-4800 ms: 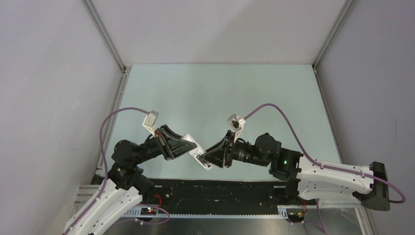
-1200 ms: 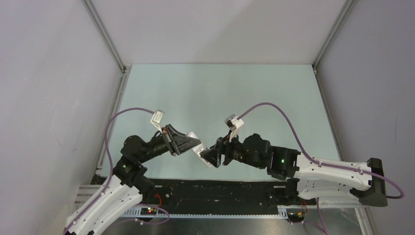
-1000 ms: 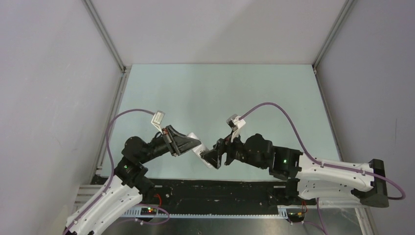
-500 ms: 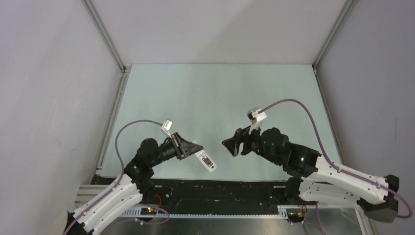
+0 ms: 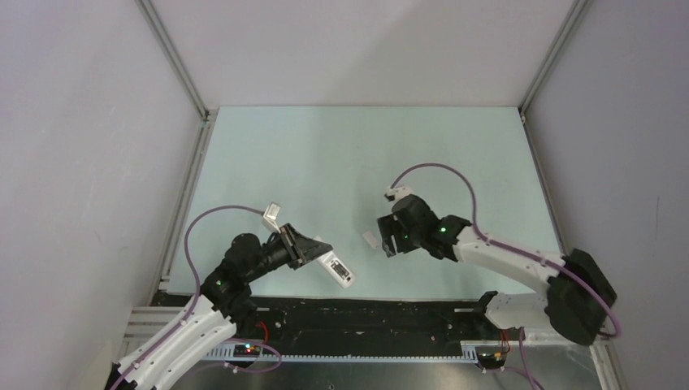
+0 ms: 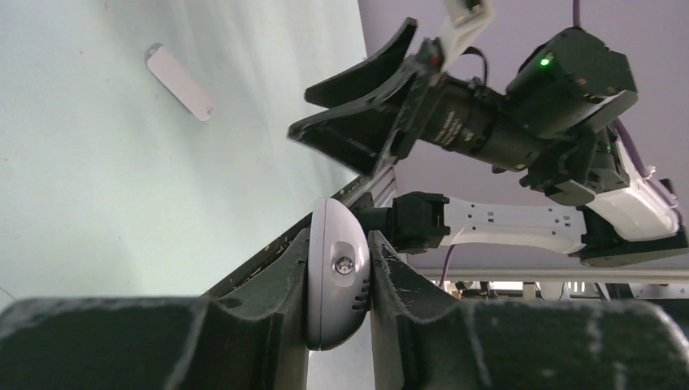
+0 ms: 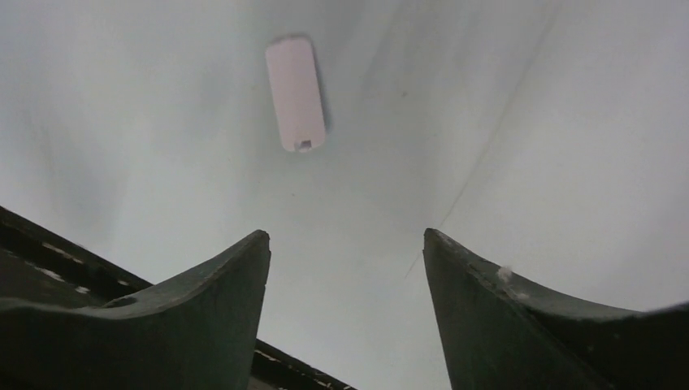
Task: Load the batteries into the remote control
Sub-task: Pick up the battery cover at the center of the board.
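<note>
The small white oblong remote control [image 6: 335,280] is clamped end-on in the left gripper [image 5: 318,256], whose jaws are closed tight on its two sides; it hangs just left of the flat plain white plastic cover piece [image 7: 296,93] and a little nearer the arm bases than that cover. The right gripper [image 7: 345,268] is empty with its jaws spread wide; it hovers just right of the cover, which lies flat on the pale green table top [image 5: 366,154] ahead of the fingertips and not between them. Dark batteries show in the remote's open compartment, so the cells already sit in the remote. Judging by the loose cover and the gripper aimed at it, the step in hand looks like fetching the cover to close the compartment. The next move would call for lowering onto a thin flat piece, nipping it by its long edges, then lining it up with the held remote.
</note>
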`<act>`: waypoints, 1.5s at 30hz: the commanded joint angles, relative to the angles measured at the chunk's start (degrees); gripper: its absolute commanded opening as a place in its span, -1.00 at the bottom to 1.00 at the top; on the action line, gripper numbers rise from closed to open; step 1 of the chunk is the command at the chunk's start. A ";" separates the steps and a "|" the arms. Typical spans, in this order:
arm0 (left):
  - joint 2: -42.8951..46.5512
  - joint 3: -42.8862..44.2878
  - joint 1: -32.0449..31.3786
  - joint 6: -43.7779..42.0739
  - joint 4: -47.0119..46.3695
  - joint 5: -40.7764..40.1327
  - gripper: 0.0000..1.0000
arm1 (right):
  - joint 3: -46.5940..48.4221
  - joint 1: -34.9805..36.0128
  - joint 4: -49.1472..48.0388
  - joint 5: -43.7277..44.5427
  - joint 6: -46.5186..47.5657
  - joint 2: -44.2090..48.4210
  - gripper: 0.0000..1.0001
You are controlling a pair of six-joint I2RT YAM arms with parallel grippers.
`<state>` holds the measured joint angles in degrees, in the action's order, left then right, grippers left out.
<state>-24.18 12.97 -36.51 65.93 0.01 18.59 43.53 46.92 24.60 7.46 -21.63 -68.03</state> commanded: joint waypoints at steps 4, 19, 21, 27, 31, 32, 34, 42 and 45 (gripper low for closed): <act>0.06 2.84 -0.13 0.79 1.19 -0.21 -1.00 | 3.83 4.70 -7.12 -0.05 7.95 -11.75 0.57; 1.60 2.96 -0.09 1.01 1.80 -0.35 -1.00 | 8.32 4.69 -10.99 -2.87 10.92 -23.08 0.46; 1.70 2.97 -0.07 1.08 1.86 -0.62 -1.00 | 9.00 4.75 -10.87 -2.77 10.61 -24.34 0.41; 1.60 2.86 -0.13 1.31 1.92 -0.71 -1.00 | 10.08 4.71 -10.69 -2.10 10.46 -27.09 0.30; 1.47 2.89 -0.14 1.40 1.90 -0.81 -1.00 | 10.10 4.76 -10.32 -1.71 10.34 -28.38 0.20; 1.45 2.87 -0.14 1.40 1.91 -0.92 -1.00 | 10.09 4.83 -10.25 -1.63 10.40 -28.69 0.14; 1.28 2.94 -0.11 1.42 1.88 -0.88 -1.00 | 10.16 4.96 -10.02 -1.42 10.50 -29.07 0.07; 0.88 3.53 -0.10 1.04 1.90 -0.79 -1.00 | 10.14 6.04 -7.94 1.25 10.10 -29.95 -0.07; 0.72 3.51 -0.07 0.92 1.92 -0.77 -1.00 | 10.15 6.77 -7.51 1.92 10.03 -30.31 -0.13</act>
<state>-23.29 13.74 -36.51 66.19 3.75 18.17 53.01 52.58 14.74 8.03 -11.38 -96.33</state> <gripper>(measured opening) 0.298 0.455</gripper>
